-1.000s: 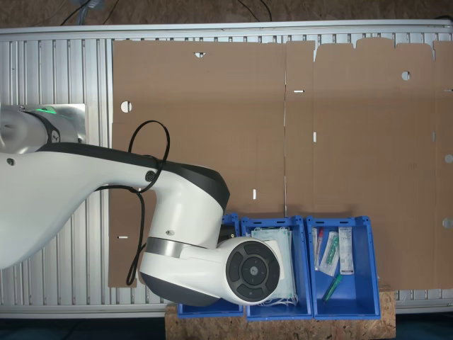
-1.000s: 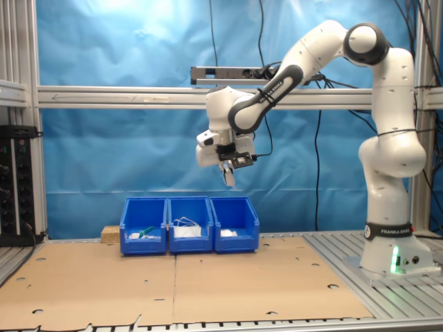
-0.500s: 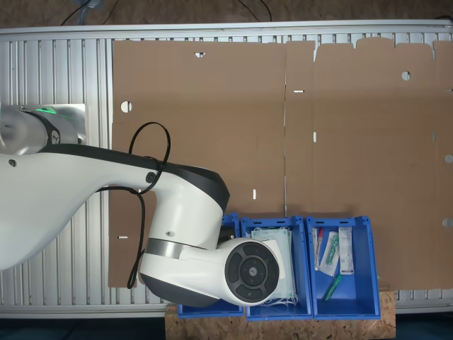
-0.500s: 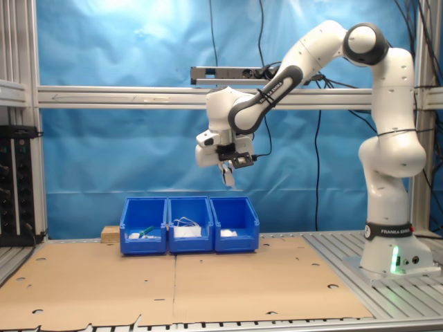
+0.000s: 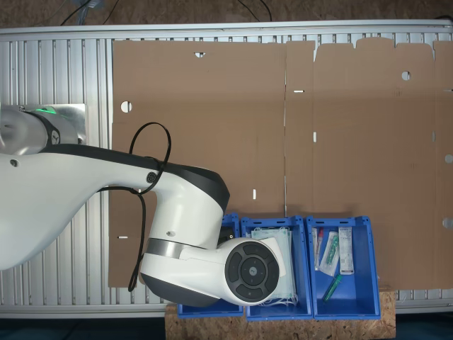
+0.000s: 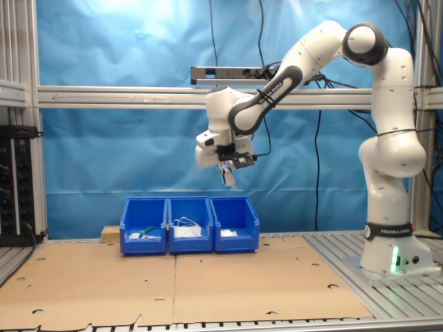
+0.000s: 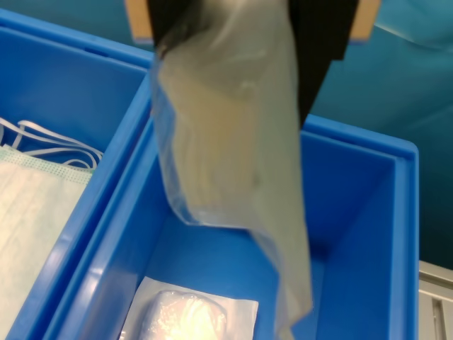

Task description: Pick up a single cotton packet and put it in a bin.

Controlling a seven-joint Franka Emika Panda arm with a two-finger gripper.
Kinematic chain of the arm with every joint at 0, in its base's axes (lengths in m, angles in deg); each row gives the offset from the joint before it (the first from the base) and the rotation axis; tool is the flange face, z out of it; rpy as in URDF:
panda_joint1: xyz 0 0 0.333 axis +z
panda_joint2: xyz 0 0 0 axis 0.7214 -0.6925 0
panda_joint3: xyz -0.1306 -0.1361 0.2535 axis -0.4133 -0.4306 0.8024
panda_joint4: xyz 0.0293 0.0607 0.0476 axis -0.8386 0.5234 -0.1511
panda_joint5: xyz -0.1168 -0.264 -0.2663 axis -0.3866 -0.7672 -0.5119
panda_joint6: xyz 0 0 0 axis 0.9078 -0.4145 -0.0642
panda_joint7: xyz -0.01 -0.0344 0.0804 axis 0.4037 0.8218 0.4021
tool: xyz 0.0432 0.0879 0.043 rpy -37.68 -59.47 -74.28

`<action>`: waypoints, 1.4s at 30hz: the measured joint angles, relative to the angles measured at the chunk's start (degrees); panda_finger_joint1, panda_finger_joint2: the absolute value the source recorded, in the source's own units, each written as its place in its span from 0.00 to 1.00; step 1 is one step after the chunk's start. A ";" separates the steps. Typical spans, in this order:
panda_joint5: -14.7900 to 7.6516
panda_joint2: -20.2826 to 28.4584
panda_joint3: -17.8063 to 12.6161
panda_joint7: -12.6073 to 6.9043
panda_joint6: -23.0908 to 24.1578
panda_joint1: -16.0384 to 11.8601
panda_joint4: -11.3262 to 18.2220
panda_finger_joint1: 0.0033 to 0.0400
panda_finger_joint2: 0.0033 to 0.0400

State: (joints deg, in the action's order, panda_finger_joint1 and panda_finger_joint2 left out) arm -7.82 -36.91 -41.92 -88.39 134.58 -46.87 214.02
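The white arm (image 6: pixel 395 153) reaches out from its base on the slatted counter (image 6: pixel 387 290), over the cardboard sheets (image 6: pixel 180 283) that cover most of it, and holds the tool (image 6: pixel 228 174) high above a row of three blue bins standing side by side at the counter's far edge in the second exterior view. The tool is closed on the cotton packet (image 7: pixel 233 163), a thin clear-wrapped packet gripped by its top edge between the dark fingers (image 7: pixel 318 42) and hanging straight down, in the air above the end bin (image 7: pixel 354 234). In that bin another white packet (image 7: pixel 187 319) lies flat on the floor. The middle bin (image 5: pixel 301 273) is filled with pale green face masks (image 5: pixel 283 244) with white ear loops. The other end bin (image 5: pixel 368 273) holds several slim packaged items (image 5: pixel 333 255), one of them green.
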 joint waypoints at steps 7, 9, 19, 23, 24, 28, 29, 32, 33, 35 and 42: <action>0.00 -0.03 -0.04 -0.73 0.20 0.00 0.00 0.05 0.05; 0.00 -0.03 -0.05 -0.98 0.26 0.00 0.00 0.05 0.05; 0.00 -0.03 -0.08 -1.98 0.41 0.00 0.00 0.05 0.05; 0.00 -0.03 -0.11 -2.35 0.43 0.00 0.00 0.17 0.17; 0.00 -0.03 -0.11 -2.39 0.43 0.00 0.00 0.17 0.17; 0.00 -0.03 -0.15 -2.55 0.45 0.00 0.00 0.42 0.42; 0.00 -0.03 -0.16 -2.58 0.45 0.00 0.00 0.42 0.42; 0.00 -0.03 -0.18 -2.66 0.45 0.00 0.00 0.65 0.65; 0.00 -0.03 -0.19 -2.69 0.45 0.00 0.00 0.65 0.65; 0.00 -0.03 -0.21 -2.72 0.45 0.00 0.00 0.65 0.65; 0.00 -0.03 -0.32 -2.76 0.45 0.00 0.00 0.90 0.90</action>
State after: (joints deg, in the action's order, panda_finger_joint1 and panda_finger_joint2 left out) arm -7.82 -36.94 -42.23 -91.15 135.03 -46.87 214.02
